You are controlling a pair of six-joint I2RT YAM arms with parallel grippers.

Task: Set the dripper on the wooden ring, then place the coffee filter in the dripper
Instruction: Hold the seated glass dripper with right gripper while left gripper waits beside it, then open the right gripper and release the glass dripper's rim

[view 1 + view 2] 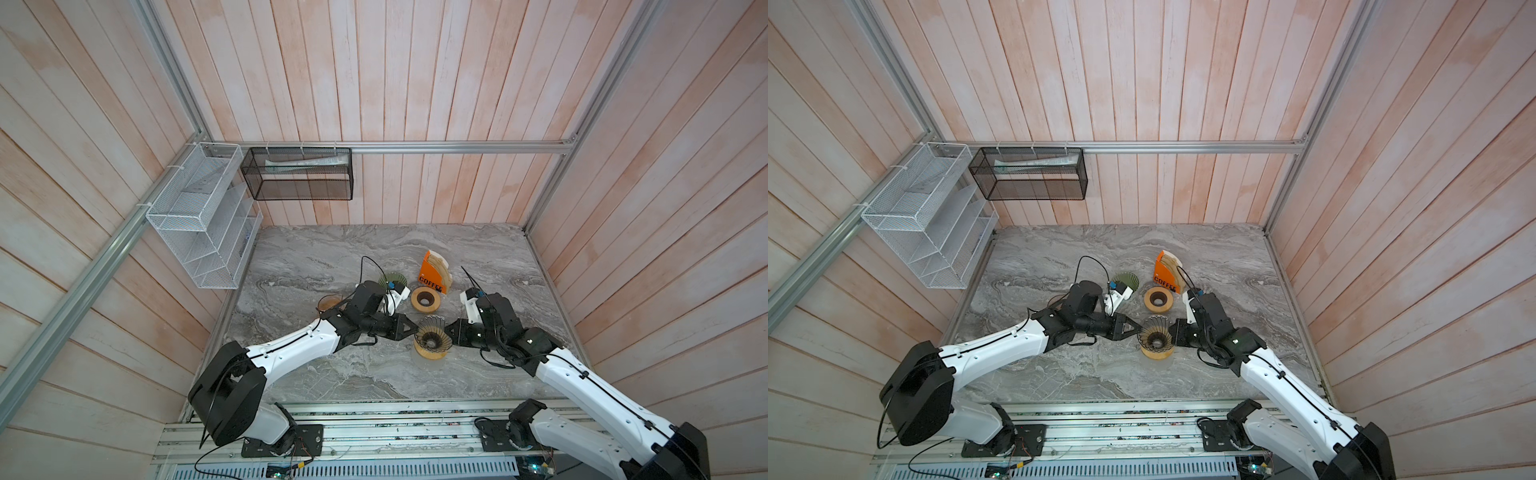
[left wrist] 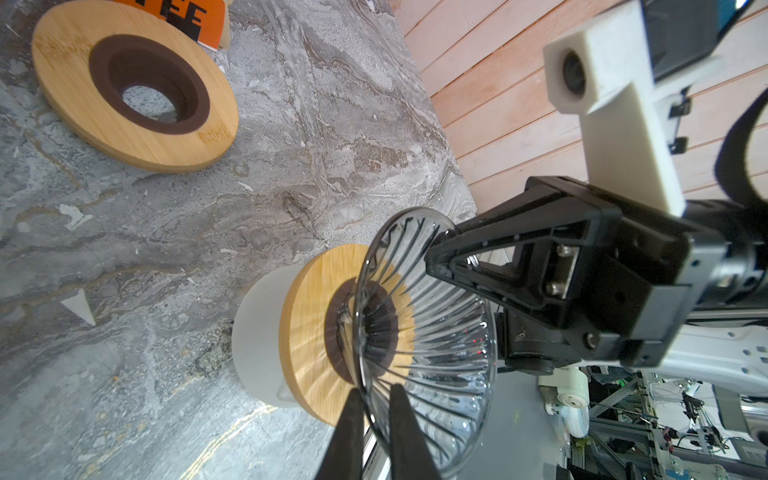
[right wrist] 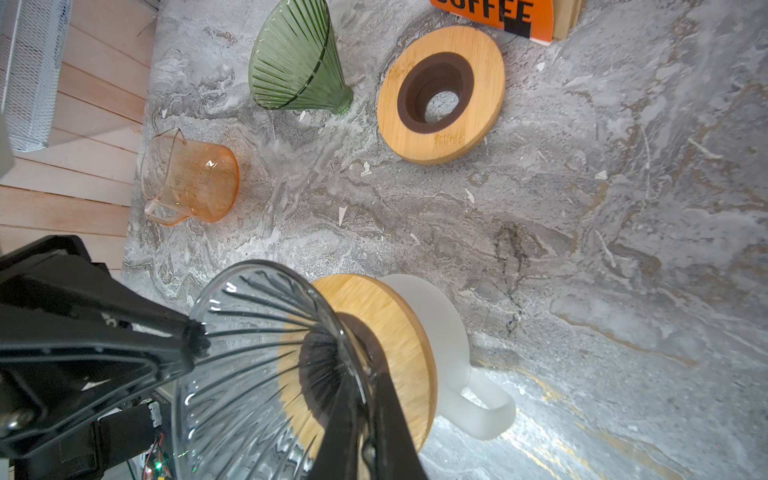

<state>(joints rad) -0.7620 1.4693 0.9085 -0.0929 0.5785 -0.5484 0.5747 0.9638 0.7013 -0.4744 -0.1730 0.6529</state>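
Seeing the coffee filters (image 1: 439,266) standing as a tan stack inside the orange COFFEE holder (image 1: 428,277), toward the back of the bench (image 1: 332,257), apart from both hands. Nearer the front, finding the clear dripper (image 1: 432,334) sitting upright in a wooden ring (image 1: 430,354) on top of a white mug (image 3: 449,332). Pinching the rim of this dripper from two opposite sides: the left hand (image 1: 415,328), its fingers (image 2: 353,432) pressing on the glass wall with the rim between them, and the right hand (image 1: 445,330), its fingers (image 3: 390,432) pressing together on the rim in the same way. Lying flat just behind the dripper, between it and the holder: a spare wooden ring (image 1: 424,299). Resting further to the left, near the left arm: a green dripper (image 3: 295,62), and beyond that an amber glass pitcher (image 3: 191,183).
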